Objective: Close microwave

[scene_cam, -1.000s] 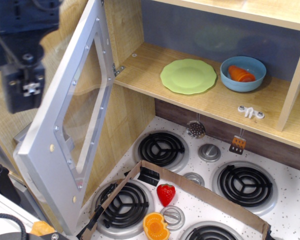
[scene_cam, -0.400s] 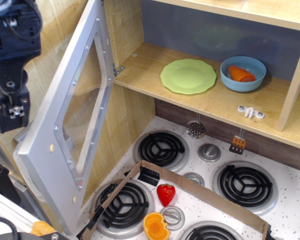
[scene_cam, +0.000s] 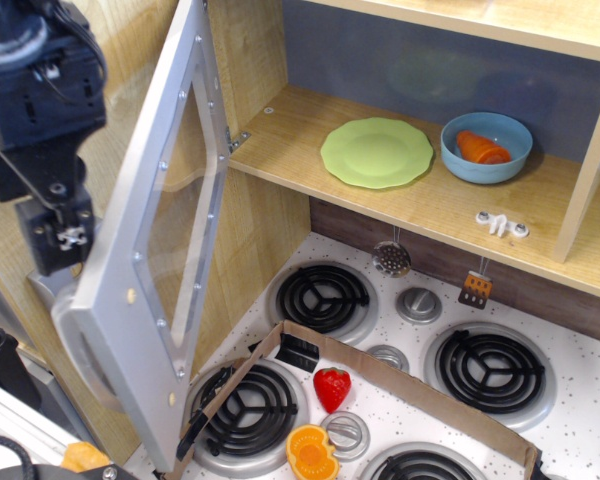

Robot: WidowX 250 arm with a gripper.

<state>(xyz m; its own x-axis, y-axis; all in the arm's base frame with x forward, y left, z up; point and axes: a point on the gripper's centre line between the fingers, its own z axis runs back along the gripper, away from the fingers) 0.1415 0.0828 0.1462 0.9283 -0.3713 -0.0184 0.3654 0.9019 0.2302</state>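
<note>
The microwave is a wooden compartment (scene_cam: 280,150) with its silver-grey door (scene_cam: 130,300) swung open to the left on hinges at the top left. The door's clear window (scene_cam: 175,215) faces me at a slant, and its thick grey handle (scene_cam: 80,350) shows at the outer edge. My black gripper (scene_cam: 60,240) hangs at the far left, just behind the door's outer face and close to its free edge. Its fingers point away from me, so I cannot see how they stand. Inside the compartment lie a green plate (scene_cam: 377,152) and a blue bowl (scene_cam: 486,147).
Below is a toy stove with black burners (scene_cam: 325,297) and knobs (scene_cam: 419,304). A low cardboard wall (scene_cam: 410,385) crosses it, with a strawberry (scene_cam: 331,386) and an orange toy (scene_cam: 313,452) beside it. Wooden side panel (scene_cam: 250,250) stands behind the door.
My gripper has moved down and right against the back of the door. The door has swung a little to the right, toward the compartment.
</note>
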